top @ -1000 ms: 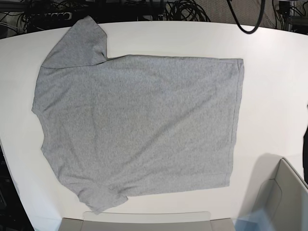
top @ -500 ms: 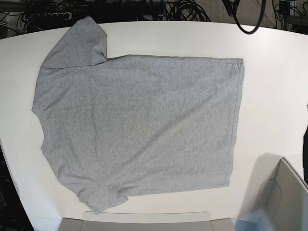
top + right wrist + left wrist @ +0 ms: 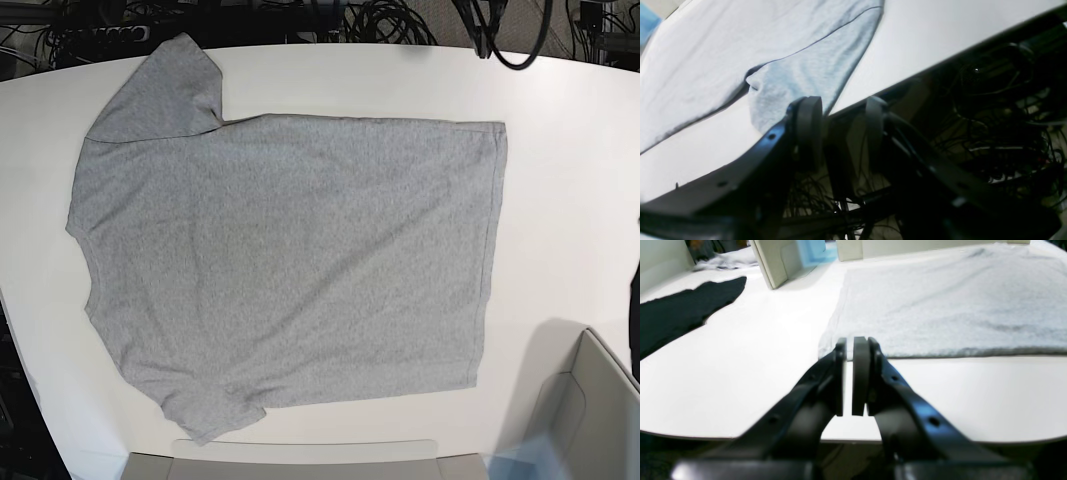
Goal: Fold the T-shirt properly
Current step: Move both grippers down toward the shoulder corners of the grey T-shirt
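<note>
The heather-grey T-shirt (image 3: 290, 260) lies flat on the white table (image 3: 570, 180), plain side up, with its sleeves at the left and its hem at the right. My left gripper (image 3: 849, 343) is shut and empty. It hovers over the table's far edge, just short of the hem corner of the shirt (image 3: 957, 306). In the base view it shows as a dark tip at the top right (image 3: 484, 40). My right gripper (image 3: 840, 106) is open and empty. It hangs past the table edge, close to the far sleeve (image 3: 806, 73). It is out of the base view.
A grey bin (image 3: 590, 410) stands at the front right and a flat tray (image 3: 300, 460) at the front edge. A black cloth (image 3: 683, 313) lies on the table in the left wrist view. Cables (image 3: 390, 20) hang behind the far edge.
My left gripper has come into the base view at the top right. The T-shirt has not moved.
</note>
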